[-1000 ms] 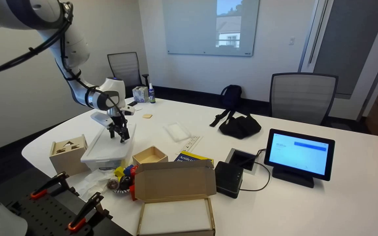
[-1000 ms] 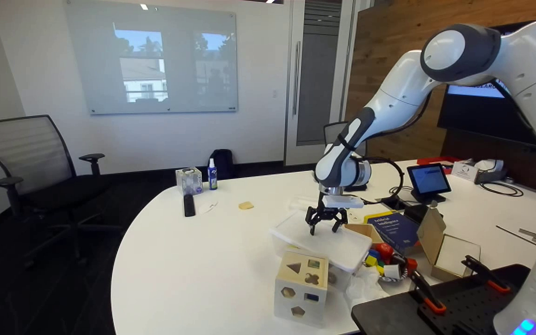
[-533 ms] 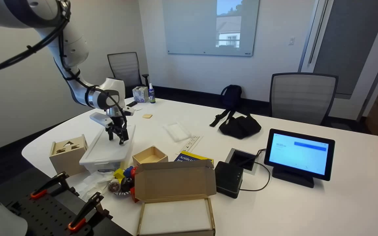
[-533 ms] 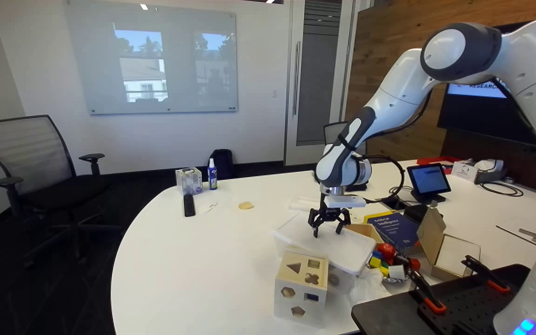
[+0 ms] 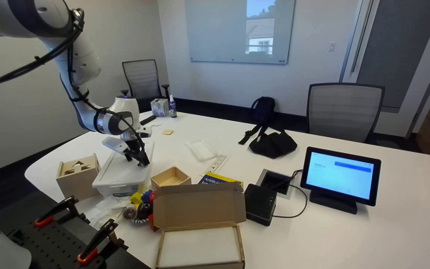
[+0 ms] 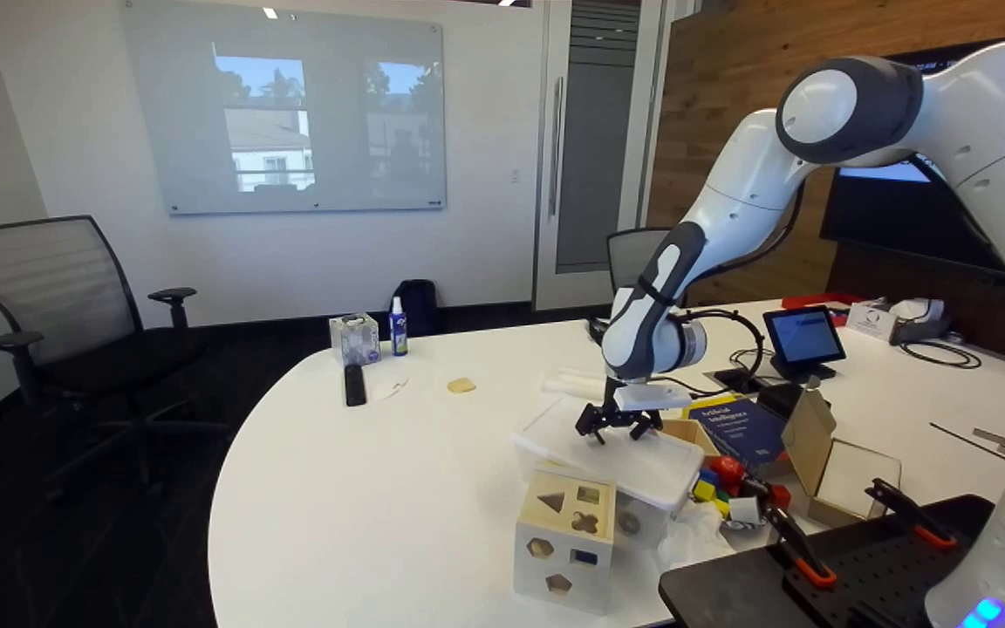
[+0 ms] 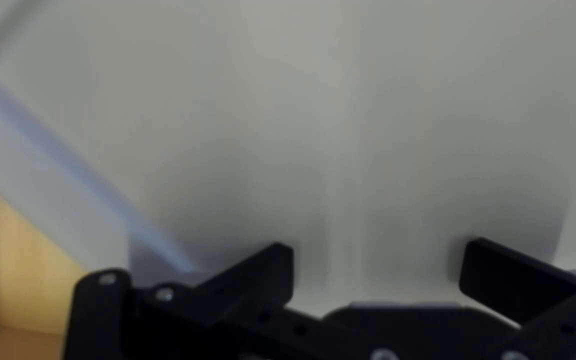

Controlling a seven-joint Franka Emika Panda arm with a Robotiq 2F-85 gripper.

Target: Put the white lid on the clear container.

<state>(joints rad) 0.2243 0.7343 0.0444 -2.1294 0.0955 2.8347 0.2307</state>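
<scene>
The white lid [image 5: 120, 172] lies flat across the top of the clear container [image 5: 120, 190] in both exterior views. The lid [image 6: 642, 462] covers the tub [image 6: 642, 521] from rim to rim; I cannot tell whether its edges are pressed down all round. My gripper [image 5: 136, 163] points down over the far half of the lid, its fingertips at or just above the surface. The gripper [image 6: 618, 438] has its fingers apart with nothing between them. In the wrist view the lid [image 7: 343, 125] fills most of the picture below the open gripper [image 7: 375, 270].
A wooden shape-sorter box [image 6: 564, 545] stands against the tub's side. An open wooden box [image 5: 171, 177], a bowl of colourful toys [image 6: 734, 497] and a crumpled plastic bag [image 5: 106, 211] crowd its other sides. An open cardboard box [image 5: 200, 207] and a blue book [image 6: 738, 427] lie nearby.
The lid and tub slid slightly towards the robot base, nudging the toys, then shifted slightly back. In the last half second the wrist has lowered and tilted, with the fingers still apart.
</scene>
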